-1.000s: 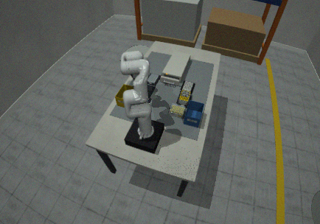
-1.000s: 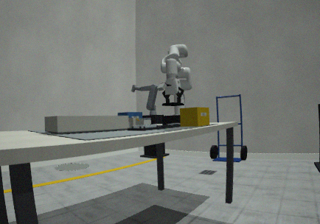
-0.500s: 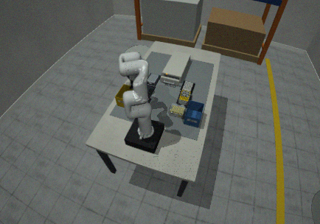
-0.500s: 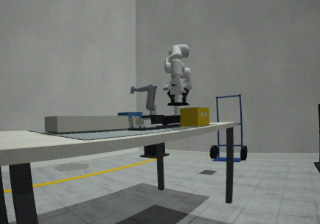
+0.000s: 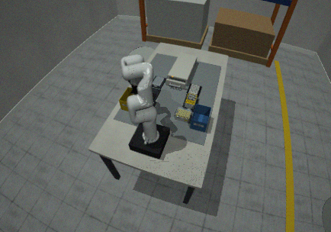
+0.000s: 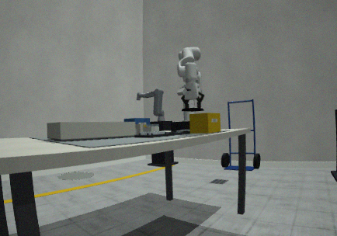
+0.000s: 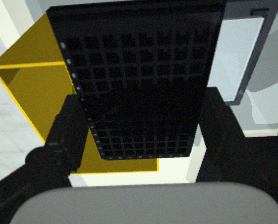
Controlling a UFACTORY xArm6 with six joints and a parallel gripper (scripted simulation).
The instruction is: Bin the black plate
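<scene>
My gripper (image 7: pixel 142 106) is shut on the black plate (image 7: pixel 140 75), a dark grid of small wells held flat between the two black fingers. In the wrist view the plate hangs partly over the open yellow waste bin W1 (image 7: pixel 40 90), whose hollow shows at the left. In the exterior view the gripper (image 6: pixel 192 104) holds the plate (image 6: pixel 192 109) just above and to the left of the yellow bin (image 6: pixel 205 123). In the overhead view the arm hides most of the bin (image 5: pixel 125 99) and the plate.
A grey work nest (image 7: pixel 235 55) lies to the right of the plate. On the bench stand the long grey cooler (image 5: pixel 182 72), a tip box (image 5: pixel 192 95), a blue bin (image 5: pixel 200 117) and another plate (image 5: pixel 183 114). The bin stands near the bench's left edge.
</scene>
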